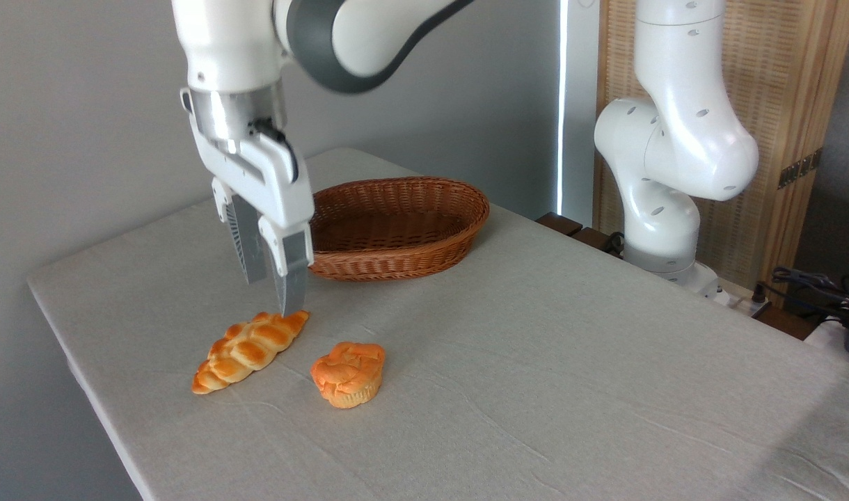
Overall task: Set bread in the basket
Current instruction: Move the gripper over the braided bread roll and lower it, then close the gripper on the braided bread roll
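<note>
1. The gripper (273,296) hangs with fingers spread apart, holding nothing, just above the far end of the bread (249,350).
2. The bread lies on the table (536,362), near-left of the basket (397,226).

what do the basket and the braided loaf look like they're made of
The basket looks like woven wicker, brown with a slight sheen; rows of weave show on its wall. The braided loaf looks like a glossy foam or plastic replica, patchy golden-orange and pale yellow with smooth shine, though real bread cannot be ruled out.
</note>
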Tool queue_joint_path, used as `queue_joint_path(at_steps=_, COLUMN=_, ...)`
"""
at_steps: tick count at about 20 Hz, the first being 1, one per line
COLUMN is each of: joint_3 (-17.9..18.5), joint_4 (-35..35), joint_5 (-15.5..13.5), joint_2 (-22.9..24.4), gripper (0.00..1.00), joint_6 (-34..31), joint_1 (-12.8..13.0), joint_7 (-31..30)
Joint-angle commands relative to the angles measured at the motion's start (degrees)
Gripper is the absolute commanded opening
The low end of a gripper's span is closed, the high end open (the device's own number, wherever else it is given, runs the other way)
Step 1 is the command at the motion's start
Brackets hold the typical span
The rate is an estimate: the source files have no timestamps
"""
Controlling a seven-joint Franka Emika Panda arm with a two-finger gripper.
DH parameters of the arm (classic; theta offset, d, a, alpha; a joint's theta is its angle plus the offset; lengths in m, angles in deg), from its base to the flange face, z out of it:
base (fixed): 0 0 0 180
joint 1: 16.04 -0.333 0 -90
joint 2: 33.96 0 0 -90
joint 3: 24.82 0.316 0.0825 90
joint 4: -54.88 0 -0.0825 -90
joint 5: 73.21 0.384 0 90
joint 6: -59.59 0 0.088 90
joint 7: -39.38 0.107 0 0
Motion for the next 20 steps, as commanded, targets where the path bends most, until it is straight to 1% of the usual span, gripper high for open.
queue_joint_path(at_steps=1, joint_3=-2.6, joint_4=-3.2, joint_5=-0.9, joint_2=-2.1, gripper=1.00, joint_6=7.6, joint_1=-0.1, joint_7=-2.3)
queue_joint_path(at_steps=2, joint_3=-3.2, joint_4=-4.6, joint_5=-0.9, joint_2=-2.7, gripper=1.00, joint_6=10.2, joint_1=-0.1, joint_7=-2.7)
queue_joint_path(at_steps=4, joint_3=-4.1, joint_4=-6.0, joint_5=-0.9, joint_2=-3.5, gripper=1.00, joint_6=12.9, joint_1=-0.1, joint_7=-2.9)
queue_joint_path(at_steps=8, joint_3=-5.4, joint_4=-6.4, joint_5=-0.9, joint_2=-5.3, gripper=1.00, joint_6=16.0, joint_1=-0.1, joint_7=-5.4)
queue_joint_path(at_steps=11, joint_3=-5.5, joint_4=-6.4, joint_5=-2.6, joint_2=-6.0, gripper=1.00, joint_6=18.3, joint_1=-0.1, joint_7=-7.3)
queue_joint_path(at_steps=13, joint_3=-5.5, joint_4=-6.4, joint_5=-3.4, joint_2=-6.4, gripper=1.00, joint_6=18.6, joint_1=-0.1, joint_7=-7.3)
queue_joint_path(at_steps=16, joint_3=-5.5, joint_4=-6.5, joint_5=-2.5, joint_2=-6.5, gripper=1.00, joint_6=18.7, joint_1=-0.1, joint_7=-6.7)
queue_joint_path(at_steps=20, joint_3=-5.5, joint_4=-6.6, joint_5=-2.3, joint_2=-7.0, gripper=1.00, joint_6=19.2, joint_1=-0.1, joint_7=-6.5)
